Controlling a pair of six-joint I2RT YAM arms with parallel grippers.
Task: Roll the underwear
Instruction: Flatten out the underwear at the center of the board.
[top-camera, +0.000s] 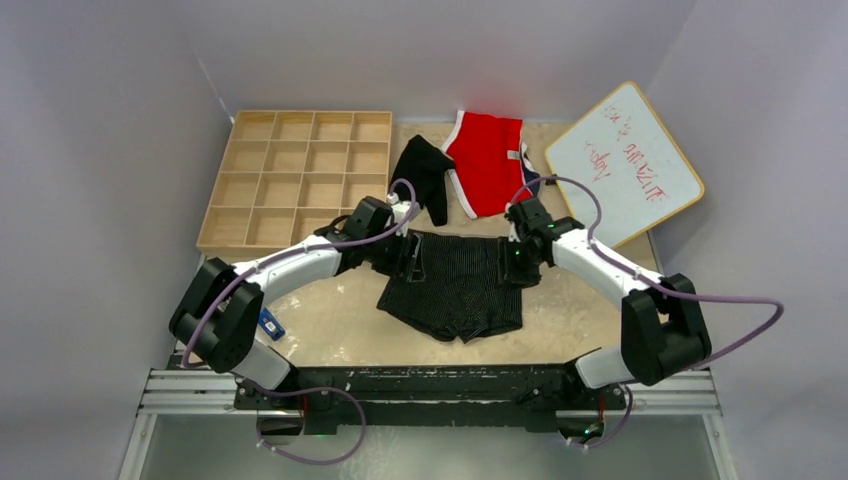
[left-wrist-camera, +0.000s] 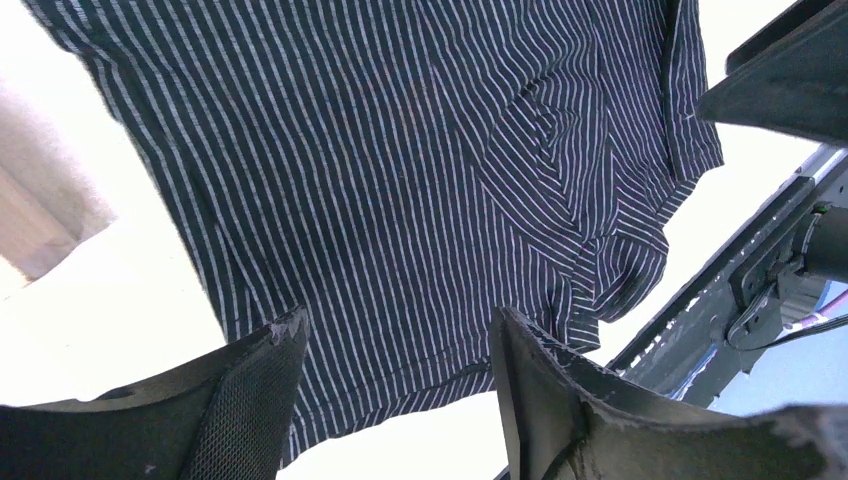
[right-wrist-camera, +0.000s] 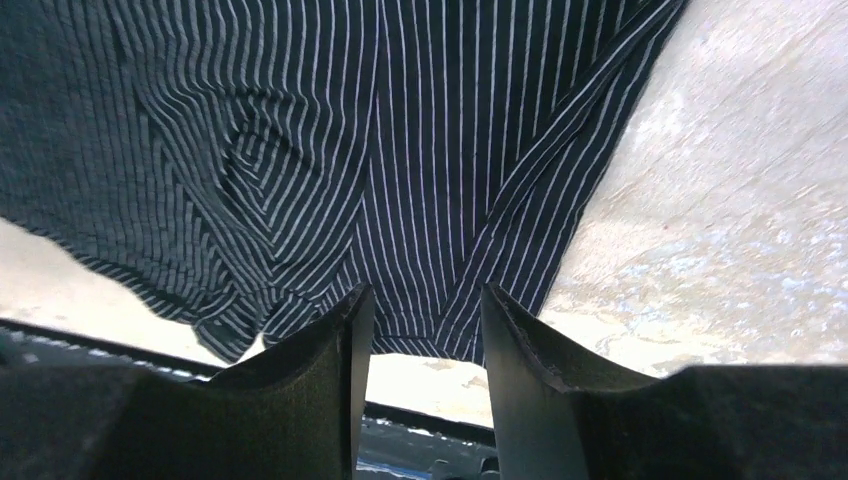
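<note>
Dark fingers of the left gripper stand wide apart with nothing between them, over one waistband corner of the black finely striped fabric underwear. That garment lies spread flat on the tan table, just off the near right corner of the pale wooden grid tray. At its other waistband corner the right gripper has a narrower gap, also holding nothing. Plain black soft underwear lies crumpled just right of the tray, with red white-trimmed briefs and a wood-framed whiteboard farther right.
</note>
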